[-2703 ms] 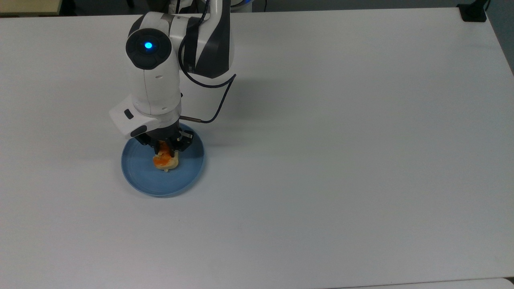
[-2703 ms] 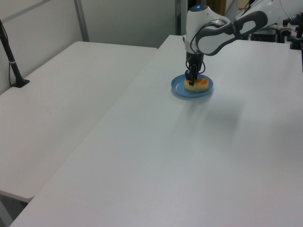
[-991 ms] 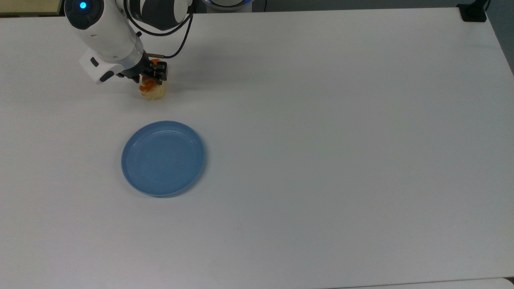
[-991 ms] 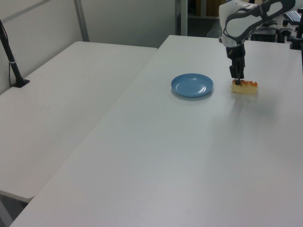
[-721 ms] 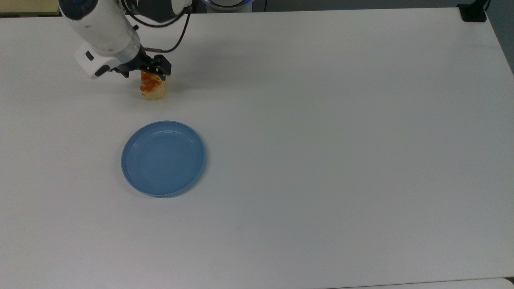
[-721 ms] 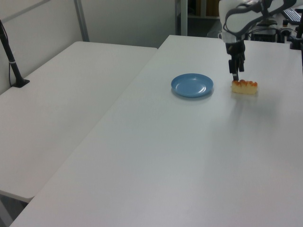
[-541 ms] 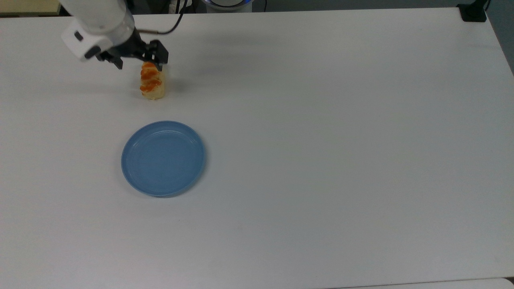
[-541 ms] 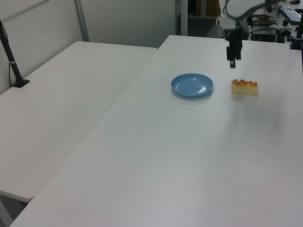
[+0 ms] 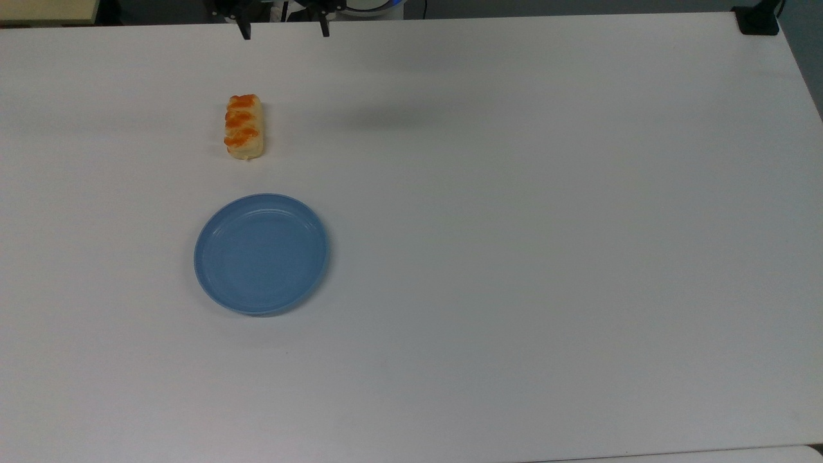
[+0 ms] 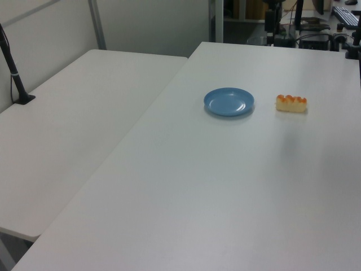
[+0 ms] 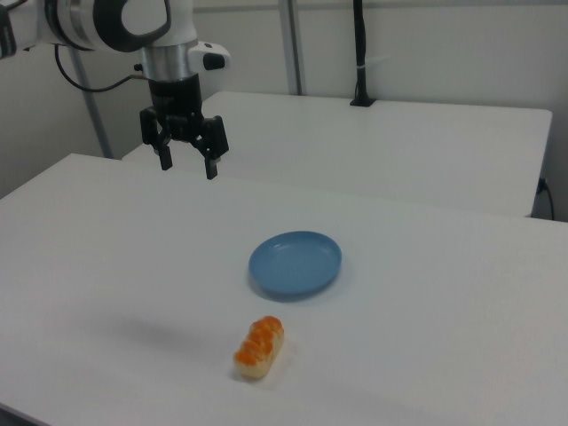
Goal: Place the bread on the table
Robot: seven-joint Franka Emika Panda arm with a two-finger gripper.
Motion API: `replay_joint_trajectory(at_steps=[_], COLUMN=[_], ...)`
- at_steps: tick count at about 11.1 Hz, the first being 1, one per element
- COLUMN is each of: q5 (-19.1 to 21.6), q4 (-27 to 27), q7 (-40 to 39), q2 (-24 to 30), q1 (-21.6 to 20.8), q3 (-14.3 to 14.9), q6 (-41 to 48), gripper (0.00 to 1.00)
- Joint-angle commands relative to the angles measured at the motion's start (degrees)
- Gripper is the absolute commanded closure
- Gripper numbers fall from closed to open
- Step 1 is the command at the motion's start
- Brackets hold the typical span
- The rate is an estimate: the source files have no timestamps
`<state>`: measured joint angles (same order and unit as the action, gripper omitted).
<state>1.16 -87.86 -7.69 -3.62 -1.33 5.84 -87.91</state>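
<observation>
White and matte, the table point(image 9: 514, 257) carried two things, both in the half toward the top view's left. In the top view, the bread point(image 9: 244, 127) sat almost straight above the blue plate, nearer the far edge of the table. The bread lay flat on the bare tabletop, apart from the plate, with its orange patches facing up and its long side running toward the far edge.

In the right view the gripper point(image 11: 185, 161) hung in the air at the upper left, well above the table and well apart from the bread point(image 11: 259, 347). Its two black fingers point(image 11: 212, 166) were spread wide and held nothing. In this view the plate point(image 11: 295, 263) was between the gripper and the bread.

In the left view the plate point(image 10: 228, 102) was left of the bread point(image 10: 291, 103). A second white table point(image 10: 79, 124) stood at the left view's left, with a black post point(image 10: 12, 68) at its edge.
</observation>
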Motion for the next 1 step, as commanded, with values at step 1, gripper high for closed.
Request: replay_joint_trajectory(at_steps=[1], q5=[0.2], q4=[-0.3], q7=[5.4], q2=[0.4], q1=[-0.4], q3=[-0.1], q6=[0.8], gripper=[0.0])
